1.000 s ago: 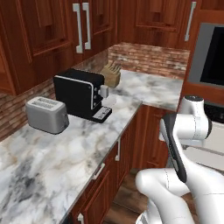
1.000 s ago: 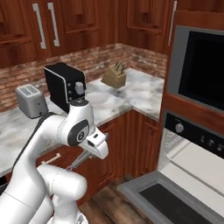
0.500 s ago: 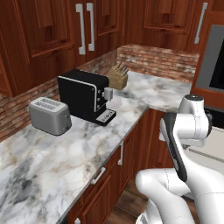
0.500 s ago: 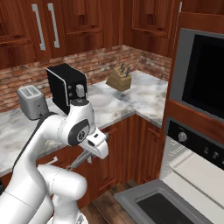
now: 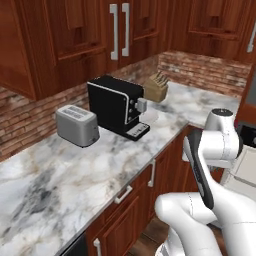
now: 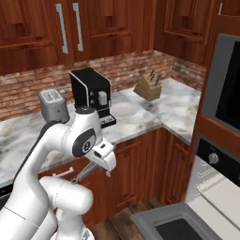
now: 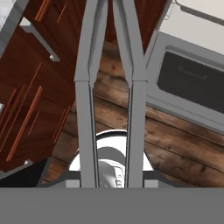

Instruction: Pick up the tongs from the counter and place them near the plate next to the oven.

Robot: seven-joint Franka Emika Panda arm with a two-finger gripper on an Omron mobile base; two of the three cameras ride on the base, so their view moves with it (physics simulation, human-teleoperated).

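Reddish-brown wooden cabinets are lining the kitchen corner, and the white-and-grey marble counter (image 5: pixel 60 175) is running beneath them from the lower left of the left base view toward the upper right. On it, a silver toaster (image 5: pixel 77 125) is sitting at the left, a black coffee machine (image 5: pixel 117 105) is standing just beside it toward the centre, and a wooden knife block (image 5: pixel 155 88) is resting further back by the brick wall. The pale round plate (image 6: pixel 123 108) is lying on the marble at the centre of the right base view, just beside the coffee machine's base and almost blending with the stone. The stainless-steel oven (image 6: pixel 226 122) is filling the right edge of that view, well apart from the plate.

The white arm is folding low in front of the lower cabinets, with the gripper (image 6: pixel 79 174) hanging at the lower left of the right base view, below counter height. In the hand view, the tongs (image 7: pixel 109 87) are stretching from the bottom centre up to the top of the frame, their two silver-grey arms well apart at the bottom, between the fingers, and bending in toward each other at the top. Beyond them, wooden floorboards (image 7: pixel 175 144) are showing.
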